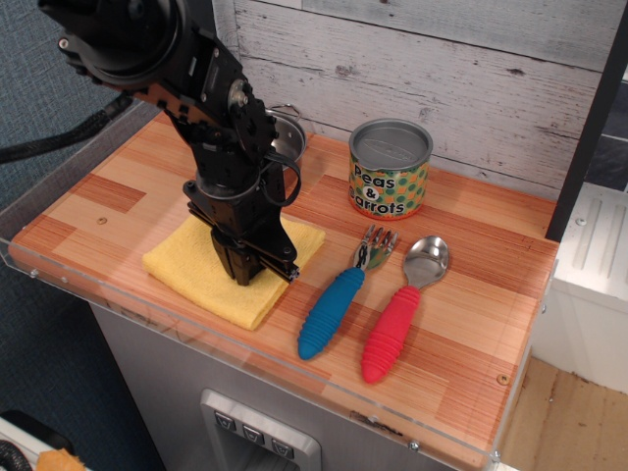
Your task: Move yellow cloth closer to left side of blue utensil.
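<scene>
We've got the gripper [257,272] clamped on the cloth [201,275] near the front edge, just left of the fork [339,297]; releasing remains.

— What colours are on the worktop [471,294]?
— The worktop itself is striped wood, orange-brown with paler planks. The cloth [196,275] is plain yellow, no pattern.
— And the cutlery?
— The fork [339,299] has a ribbed blue handle, the spoon [402,314] a ribbed red one; both heads are bare silver metal.
— The can [390,169]?
— Yellow-orange label dotted with green spots, black lettering on a white patch, grey lid.
— The rest?
— The hand [253,265] is black. The pot [285,137] is shiny steel. The wall [442,69] is whitewashed grey planks.
</scene>
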### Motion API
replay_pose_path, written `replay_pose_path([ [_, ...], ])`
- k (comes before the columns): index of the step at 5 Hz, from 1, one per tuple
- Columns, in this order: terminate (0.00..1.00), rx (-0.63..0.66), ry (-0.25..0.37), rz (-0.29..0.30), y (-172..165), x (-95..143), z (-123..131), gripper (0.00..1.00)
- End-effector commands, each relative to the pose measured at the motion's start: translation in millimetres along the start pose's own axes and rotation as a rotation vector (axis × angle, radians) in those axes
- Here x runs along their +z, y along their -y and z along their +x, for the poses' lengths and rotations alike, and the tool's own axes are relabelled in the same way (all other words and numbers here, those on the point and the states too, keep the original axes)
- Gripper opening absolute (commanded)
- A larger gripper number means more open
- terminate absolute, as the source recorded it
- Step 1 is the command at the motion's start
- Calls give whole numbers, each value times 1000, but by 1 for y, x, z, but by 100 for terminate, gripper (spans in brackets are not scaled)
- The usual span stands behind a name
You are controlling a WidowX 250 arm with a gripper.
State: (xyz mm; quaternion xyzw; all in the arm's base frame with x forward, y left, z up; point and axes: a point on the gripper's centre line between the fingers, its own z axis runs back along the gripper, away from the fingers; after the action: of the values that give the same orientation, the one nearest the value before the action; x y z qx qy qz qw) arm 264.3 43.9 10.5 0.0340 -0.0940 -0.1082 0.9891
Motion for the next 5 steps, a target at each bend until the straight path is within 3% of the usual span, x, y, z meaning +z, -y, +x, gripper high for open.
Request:
replay_pose_path([
  [1, 0, 43, 17, -16, 8, 12, 7, 0],
  [4, 0, 29, 19, 0, 16, 12, 10, 0],
  [5, 0, 78, 28, -4, 13, 19, 11, 0],
])
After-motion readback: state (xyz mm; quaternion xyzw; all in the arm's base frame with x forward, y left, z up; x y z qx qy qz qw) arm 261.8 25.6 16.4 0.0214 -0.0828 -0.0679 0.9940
